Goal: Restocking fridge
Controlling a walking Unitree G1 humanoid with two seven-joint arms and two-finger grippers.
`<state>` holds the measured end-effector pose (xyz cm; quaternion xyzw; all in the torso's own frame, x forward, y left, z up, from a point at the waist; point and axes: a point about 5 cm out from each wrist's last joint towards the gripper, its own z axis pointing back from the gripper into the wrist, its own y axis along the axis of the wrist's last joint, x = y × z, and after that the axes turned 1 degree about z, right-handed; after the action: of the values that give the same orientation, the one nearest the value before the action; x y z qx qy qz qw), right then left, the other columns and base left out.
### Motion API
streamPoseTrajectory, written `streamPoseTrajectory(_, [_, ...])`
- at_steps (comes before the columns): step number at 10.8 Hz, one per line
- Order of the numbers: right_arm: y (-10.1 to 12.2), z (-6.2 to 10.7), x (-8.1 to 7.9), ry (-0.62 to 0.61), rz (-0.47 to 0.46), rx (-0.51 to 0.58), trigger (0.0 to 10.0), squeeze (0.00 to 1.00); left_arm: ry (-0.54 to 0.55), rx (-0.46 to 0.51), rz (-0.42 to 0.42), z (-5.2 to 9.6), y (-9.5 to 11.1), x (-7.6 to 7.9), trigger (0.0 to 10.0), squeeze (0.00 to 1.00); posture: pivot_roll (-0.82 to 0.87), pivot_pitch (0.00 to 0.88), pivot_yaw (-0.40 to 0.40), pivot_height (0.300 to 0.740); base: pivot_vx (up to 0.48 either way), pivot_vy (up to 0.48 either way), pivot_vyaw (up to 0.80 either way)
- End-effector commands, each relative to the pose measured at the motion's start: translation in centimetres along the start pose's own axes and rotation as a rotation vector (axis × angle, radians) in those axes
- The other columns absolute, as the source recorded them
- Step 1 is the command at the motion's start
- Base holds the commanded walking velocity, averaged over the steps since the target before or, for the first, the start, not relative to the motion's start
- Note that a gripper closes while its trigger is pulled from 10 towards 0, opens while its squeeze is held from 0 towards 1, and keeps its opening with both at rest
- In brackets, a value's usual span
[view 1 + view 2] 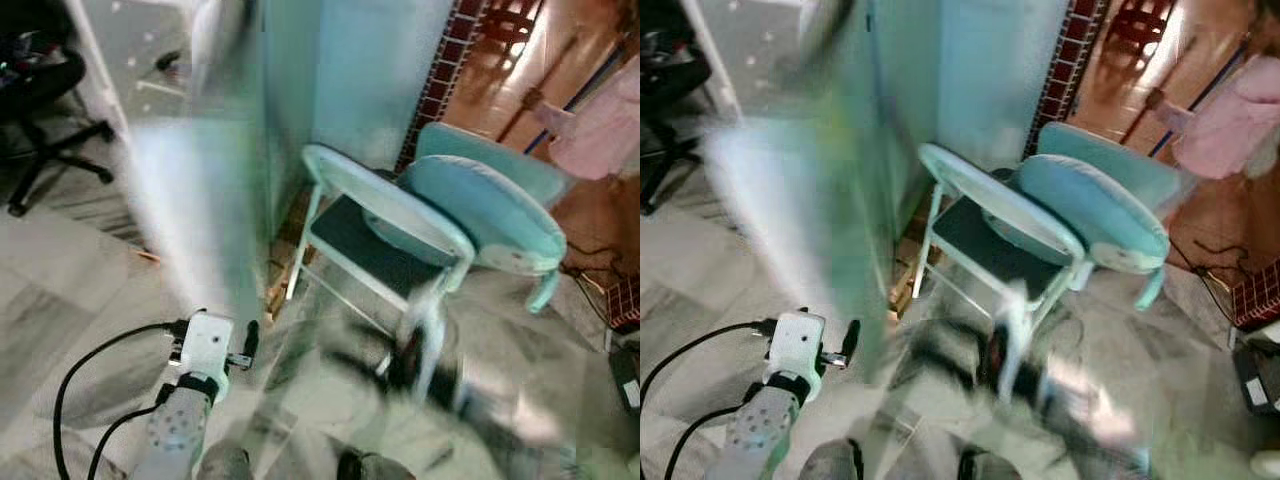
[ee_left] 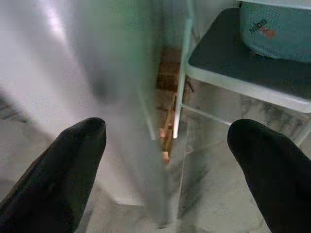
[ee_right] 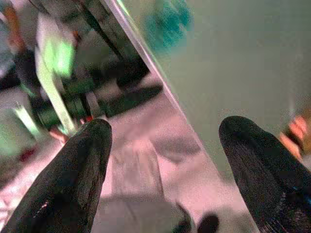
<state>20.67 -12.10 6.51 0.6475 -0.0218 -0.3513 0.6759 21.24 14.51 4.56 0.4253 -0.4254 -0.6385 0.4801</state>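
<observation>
— So, where was the fridge?
— Its pale door (image 1: 200, 170) stood blurred just ahead of my left claw (image 2: 165, 141), a folding chair (image 1: 400, 250) with a teal cushion (image 1: 480, 210) just to its right.
— And the claws?
— Both gaped wide, holding nothing; the right claw (image 3: 163, 145) hung over the floor (image 3: 146, 145) beside a flat green panel (image 3: 233, 58).
</observation>
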Motion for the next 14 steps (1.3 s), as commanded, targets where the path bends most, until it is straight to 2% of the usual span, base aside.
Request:
streamPoseTrajectory(1, [-0.2, 0.0, 0.2, -0.039, 0.048, -0.015, 10.0, 0.00, 0.002, -0.010, 0.009, 0.0, -0.2, 0.1, 10.0, 0.00, 0.15, 0.077, -0.045, 0.740, 0.000, 0.000, 0.00])
streamPoseTrajectory(2, [-0.5, 0.3, 0.2, -0.093, 0.027, -0.037, 10.0, 0.00, 0.070, 0.013, 0.015, -0.1, 0.1, -0.5, 10.0, 0.00, 0.15, 0.078, -0.044, 0.740, 0.000, 0.000, 0.00])
streamPoseTrajectory(3, [-0.4, 0.4, 0.7, -0.152, 0.061, -0.031, 10.0, 0.00, 0.122, 0.032, 0.029, -0.1, 0.4, -1.0, 10.0, 0.00, 0.15, 0.079, -0.045, 0.740, 0.000, 0.000, 0.00])
streamPoseTrajectory(4, [0.5, 0.6, 2.0, -0.300, 0.161, 0.050, 10.0, 0.00, 0.149, 0.049, 0.037, -0.1, 0.7, -1.3, 10.0, 0.00, 0.15, 0.082, -0.062, 0.740, 0.000, 0.000, 0.00])
streamPoseTrajectory(5, [2.2, 1.6, 4.2, -0.592, 0.188, 0.205, 10.0, 0.00, 0.126, 0.097, 0.018, -0.7, 1.5, -1.2, 10.0, 0.00, 0.16, 0.085, -0.077, 0.740, 0.000, 0.000, 0.00])
streamPoseTrajectory(6, [2.8, 2.4, 4.8, -0.713, 0.183, 0.261, 10.0, 0.00, 0.118, 0.140, -0.009, -1.2, 2.3, -1.1, 10.0, 0.00, 0.15, 0.083, -0.078, 0.740, 0.000, 0.334, 0.00])
streamPoseTrajectory(7, [3.0, 2.7, 5.0, -0.763, 0.184, 0.282, 10.0, 0.00, 0.123, 0.159, -0.020, -1.5, 2.7, -1.1, 10.0, 0.00, 0.15, 0.081, -0.076, 0.740, 0.000, 0.465, 0.00])
streamPoseTrajectory(8, [3.0, 3.7, 5.6, -0.920, 0.182, 0.321, 10.0, 0.00, 0.147, 0.187, -0.033, -2.1, 3.3, -1.4, 10.0, 0.00, 0.14, 0.075, -0.068, 0.740, 0.000, 0.435, 0.00])
streamPoseTrajectory(9, [3.2, 4.3, 6.1, -1.019, 0.189, 0.343, 10.0, 0.00, 0.167, 0.195, -0.039, -2.5, 3.6, -1.7, 10.0, 0.00, 0.14, 0.074, -0.062, 0.740, -0.255, 0.412, 0.00])
streamPoseTrajectory(10, [3.7, 4.6, 6.7, -1.076, 0.125, 0.385, 10.0, 0.00, 0.193, 0.211, -0.083, -2.9, 4.0, -2.1, 10.0, 0.00, 0.13, 0.076, -0.047, 0.740, -0.255, 0.409, 0.00])
streamPoseTrajectory(11, [4.9, 4.9, 7.2, -1.083, 0.208, 0.372, 10.0, 0.00, 0.224, 0.227, -0.073, -3.0, 4.8, -2.7, 10.0, 0.00, 0.14, 0.100, -0.035, 0.740, -0.251, 0.412, 0.00])
streamPoseTrajectory(12, [5.5, 5.3, 7.8, -1.090, 0.217, 0.349, 10.0, 0.00, 0.233, 0.238, -0.081, -3.0, 5.1, -3.1, 10.0, 0.00, 0.15, 0.109, -0.034, 0.740, -0.255, 0.409, 0.00])
streamPoseTrajectory(13, [5.2, 5.6, 8.0, -1.109, 0.147, 0.324, 10.0, 0.00, 0.234, 0.232, -0.088, -2.8, 4.8, -3.4, 10.0, 0.00, 0.14, 0.102, -0.024, 0.740, -0.244, 0.416, 0.00])
streamPoseTrajectory(14, [4.8, 5.1, 7.8, -1.131, 0.081, 0.302, 10.0, 0.00, 0.238, 0.209, -0.083, -3.0, 4.2, -3.4, 10.0, 0.00, 0.13, 0.092, -0.017, 0.740, -0.244, 0.416, 0.00])
